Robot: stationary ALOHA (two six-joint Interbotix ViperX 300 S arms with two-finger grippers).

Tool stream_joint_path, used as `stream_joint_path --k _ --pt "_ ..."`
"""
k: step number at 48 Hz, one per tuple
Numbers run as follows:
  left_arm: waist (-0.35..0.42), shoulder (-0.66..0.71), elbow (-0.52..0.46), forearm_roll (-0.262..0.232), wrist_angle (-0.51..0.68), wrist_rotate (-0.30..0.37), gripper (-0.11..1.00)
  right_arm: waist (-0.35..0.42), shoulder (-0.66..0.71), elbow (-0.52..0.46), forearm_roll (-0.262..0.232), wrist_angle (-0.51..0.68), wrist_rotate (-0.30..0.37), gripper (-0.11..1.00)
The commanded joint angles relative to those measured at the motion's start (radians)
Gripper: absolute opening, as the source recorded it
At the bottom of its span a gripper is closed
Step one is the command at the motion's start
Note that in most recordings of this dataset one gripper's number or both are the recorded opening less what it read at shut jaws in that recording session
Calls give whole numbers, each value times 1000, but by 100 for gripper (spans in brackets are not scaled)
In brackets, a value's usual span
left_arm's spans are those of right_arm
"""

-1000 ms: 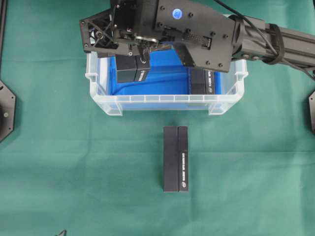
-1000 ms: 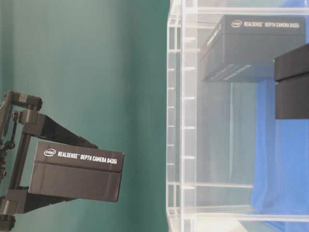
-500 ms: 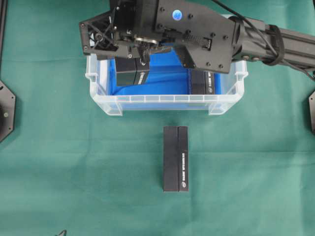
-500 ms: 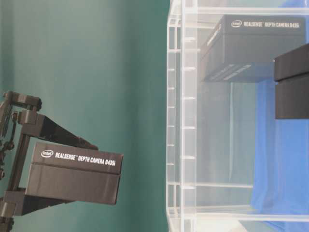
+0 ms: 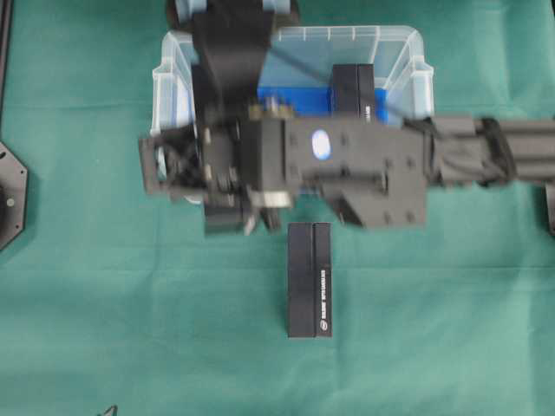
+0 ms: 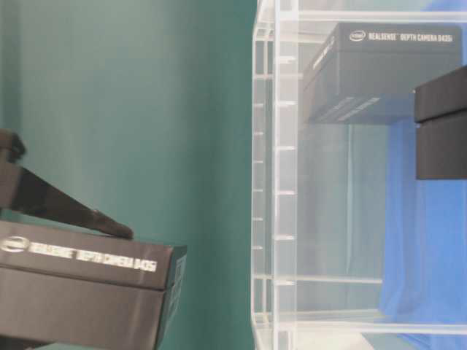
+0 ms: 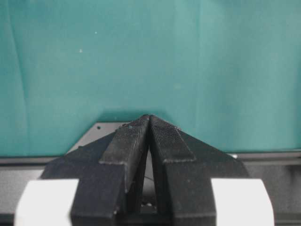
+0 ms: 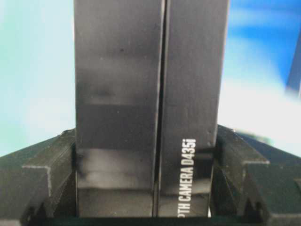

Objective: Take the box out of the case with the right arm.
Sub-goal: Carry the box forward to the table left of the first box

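Right gripper [image 8: 146, 188] clamped on a black box [image 8: 150, 94], carried above the near wall of the case [image 5: 169, 78], toward its left end. Best to clear the rim fully, then lower onto bare green cloth [image 5: 130, 329] left of the box already lying out [image 5: 310, 279]. One more box visible in the case. Left gripper [image 7: 149, 123] pinched shut, empty.

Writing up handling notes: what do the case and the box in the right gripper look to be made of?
Case: clear, glossy rigid plastic, since its ribbed walls show the blue lining through. Box in the right gripper: probably matte black cardboard, with printed white lettering and a lid seam.
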Motion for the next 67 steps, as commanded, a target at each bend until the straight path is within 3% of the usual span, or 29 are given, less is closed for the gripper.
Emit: stream_joint_path --k 1,20,46,67 --pt "2 5 -9 -2 -3 2 0 49 -58 -25 -6 17 41 69" --pt "2 5 -9 -2 -6 -2 0 186 -52 -25 -8 29 190 69" --pt "2 5 -8 -2 -11 -3 0 175 3 -11 -6 41 196 69" --pt "2 5 2 -2 -11 -3 0 144 49 143 54 -120 241 69"
